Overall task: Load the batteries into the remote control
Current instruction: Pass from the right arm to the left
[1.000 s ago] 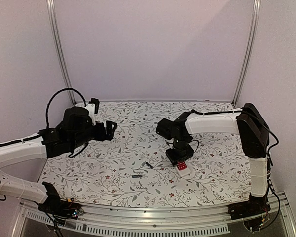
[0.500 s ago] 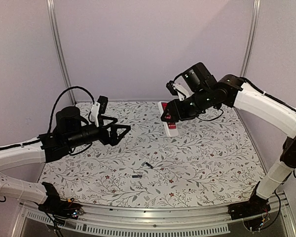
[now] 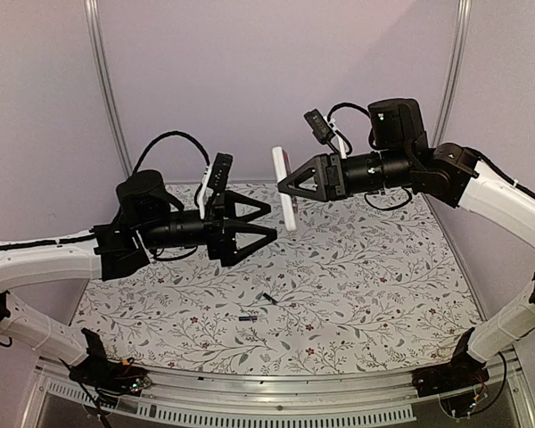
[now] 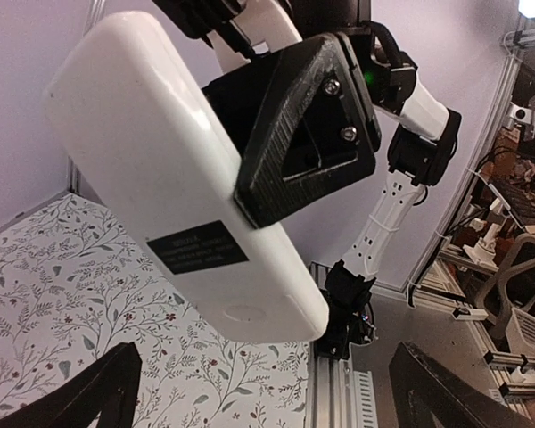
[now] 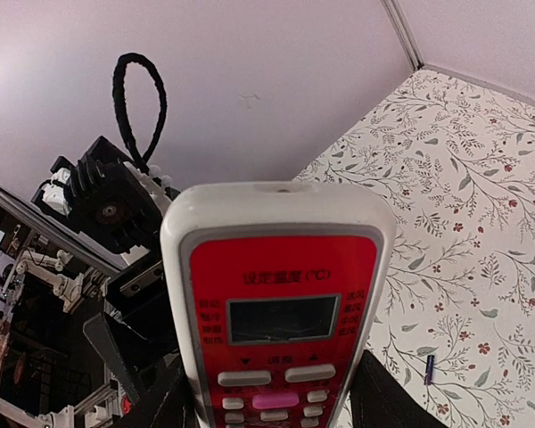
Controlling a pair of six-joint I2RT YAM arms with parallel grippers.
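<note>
Your right pincer (image 3: pixel 292 185) clamps the red-faced remote control (image 3: pixel 279 165) aloft, white back facing your wide-open, empty left pincer (image 3: pixel 269 220).

Both arms are raised and face each other. The left gripper (image 3: pixel 269 221) jaws are fully spread; the right gripper (image 3: pixel 287 185) clamps the remote control (image 3: pixel 288 212).

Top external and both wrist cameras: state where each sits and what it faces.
Top external: above and behind, looking down at the table; left arm and right arm show.
Left wrist: faces the remote control's white back; own fingertips at bottom.
Right wrist: faces its red front, left arm beyond; own fingers flank it.
Shared: all show the remote control in the right gripper.
</note>
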